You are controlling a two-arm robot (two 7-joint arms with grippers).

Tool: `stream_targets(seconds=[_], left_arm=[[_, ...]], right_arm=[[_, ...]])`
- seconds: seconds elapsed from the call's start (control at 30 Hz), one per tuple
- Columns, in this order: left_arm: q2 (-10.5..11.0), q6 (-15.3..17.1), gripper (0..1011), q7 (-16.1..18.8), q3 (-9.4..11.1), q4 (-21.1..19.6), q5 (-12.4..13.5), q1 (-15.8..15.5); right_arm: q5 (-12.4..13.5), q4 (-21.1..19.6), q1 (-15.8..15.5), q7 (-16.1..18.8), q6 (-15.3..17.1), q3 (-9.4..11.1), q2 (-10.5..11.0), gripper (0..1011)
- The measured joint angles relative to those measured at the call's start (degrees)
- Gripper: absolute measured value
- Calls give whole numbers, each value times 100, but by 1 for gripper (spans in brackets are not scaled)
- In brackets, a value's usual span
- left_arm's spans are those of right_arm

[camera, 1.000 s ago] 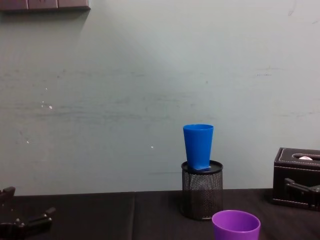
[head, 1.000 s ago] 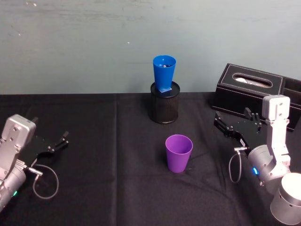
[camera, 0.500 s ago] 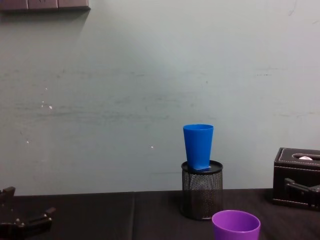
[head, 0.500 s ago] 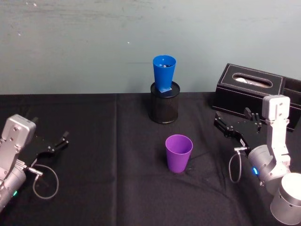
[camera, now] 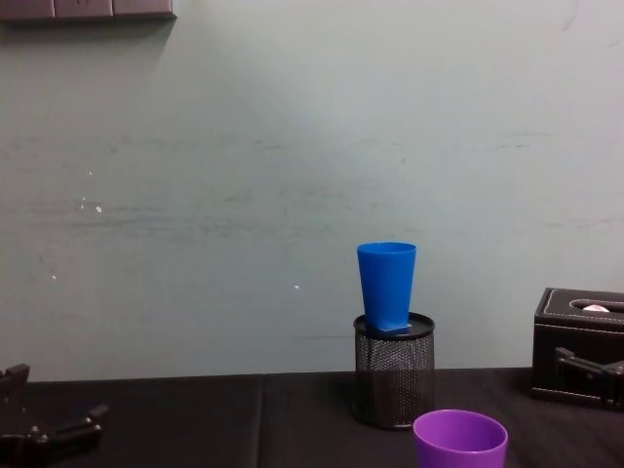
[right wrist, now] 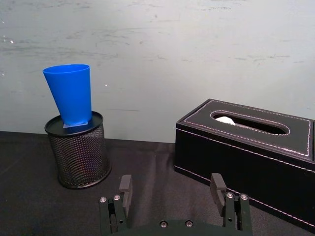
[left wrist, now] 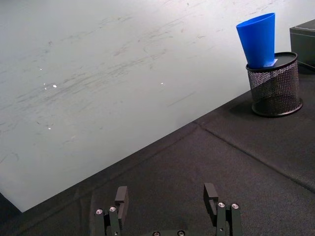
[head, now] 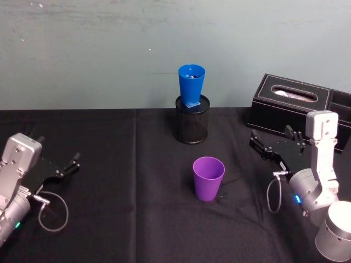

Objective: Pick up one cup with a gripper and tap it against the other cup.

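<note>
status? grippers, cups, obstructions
Left gripper and right gripper open, apart from cups. Purple cup upright on table. Blue cup sits on mesh holder.

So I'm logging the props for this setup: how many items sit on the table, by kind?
Plastic tumblers: 2, the purple tumbler and the blue tumbler, which stands on the holder.
Black mesh pen holder: 1.
Black tissue box: 1.
Total: 4.
</note>
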Motion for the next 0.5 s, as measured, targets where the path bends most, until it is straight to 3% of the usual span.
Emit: stream_targets(seconds=[0.5], left_arm=[[0,0,1000,0,0,0,0,0]], right_arm=[[0,0,0,0,0,0,0,1002]])
